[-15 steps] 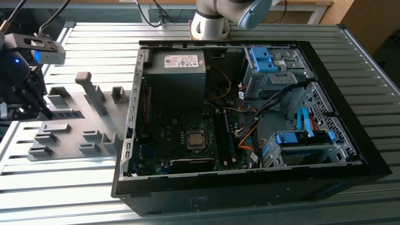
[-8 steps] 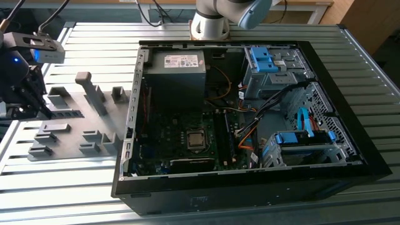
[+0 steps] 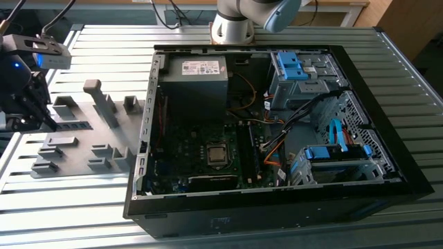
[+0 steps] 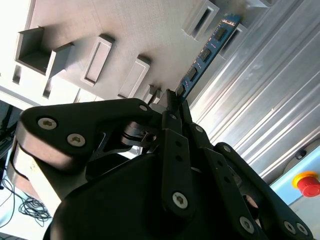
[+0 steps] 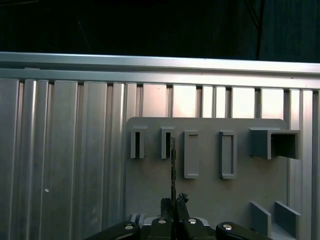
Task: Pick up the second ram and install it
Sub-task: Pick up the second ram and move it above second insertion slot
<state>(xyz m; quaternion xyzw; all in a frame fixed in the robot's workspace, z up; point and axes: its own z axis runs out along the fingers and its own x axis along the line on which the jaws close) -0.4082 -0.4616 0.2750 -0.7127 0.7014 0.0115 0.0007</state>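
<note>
My gripper (image 3: 33, 115) hangs at the exterior view's left, over the grey holder plate (image 3: 76, 137) beside the open computer case (image 3: 277, 207). It is shut on the second ram (image 4: 207, 52), a thin dark stick with black chips, held by one end between the fingertips. In both wrist views the ram sticks straight out from the gripper (image 4: 172, 97) across the plate. Edge-on, the ram (image 5: 173, 165) shows as a thin line running from the gripper (image 5: 174, 201) to a holder block (image 5: 166, 142). Whether the ram touches the block I cannot tell. The motherboard (image 3: 207, 155) lies inside the case.
Several grey holder blocks (image 3: 105, 106) stand up from the plate. The case holds a power supply (image 3: 197, 78), blue drive cages (image 3: 332, 153) and loose cables (image 3: 277, 145). The arm's base (image 3: 232, 26) stands behind the case. A red stop button (image 4: 307, 182) sits on a light blue surface beside the ribbed metal table (image 3: 69, 207).
</note>
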